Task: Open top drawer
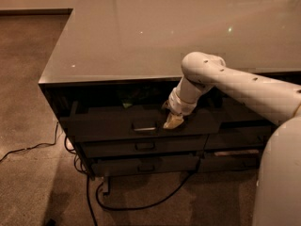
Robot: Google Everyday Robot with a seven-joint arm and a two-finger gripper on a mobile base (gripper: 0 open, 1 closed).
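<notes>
The top drawer (108,126) is a wide dark front under the grey table top, with a small metal loop handle (144,126) at its centre. It stands pulled out a little from the cabinet, and a dark gap shows above its top edge. My gripper (173,121) hangs from the white arm (235,81), which reaches in from the right. The gripper sits at the drawer front's upper edge, just right of the handle. The drawer's inner floor is hidden.
Two shallower dark drawer fronts (145,146) (145,166) lie below. The glossy grey table top (141,36) overhangs them. Black cables (136,205) trail on the brown floor under and left of the cabinet. My white body (280,182) fills the lower right.
</notes>
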